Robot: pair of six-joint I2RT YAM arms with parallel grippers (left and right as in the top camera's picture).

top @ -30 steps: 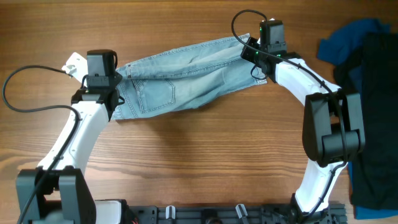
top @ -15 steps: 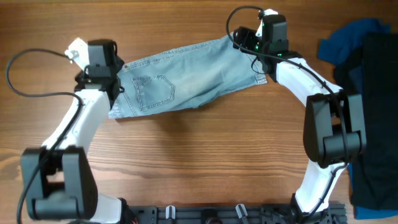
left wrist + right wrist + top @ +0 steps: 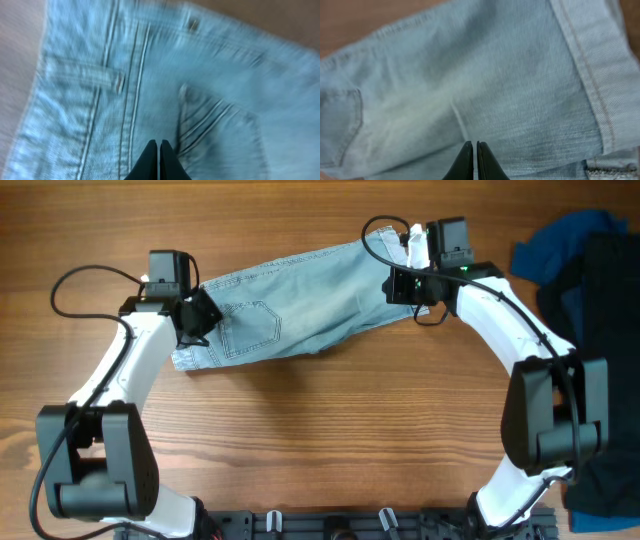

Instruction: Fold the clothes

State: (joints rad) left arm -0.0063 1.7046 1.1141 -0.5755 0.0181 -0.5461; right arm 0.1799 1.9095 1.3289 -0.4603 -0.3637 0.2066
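Denim shorts (image 3: pixel 300 300) on table (image 3: pixel 300 430), left gripper (image 3: pixel 158 144), right gripper (image 3: pixel 472 144) closed

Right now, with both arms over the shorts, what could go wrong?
1. The left pincer and right pincer are shut, with no cloth visible between their tips: a lift of the shorts may come up empty.
2. The shorts lie slanted and rumpled, so a fold could end uneven.
3. The right arm is close to the heap of dark clothes and might drag it.
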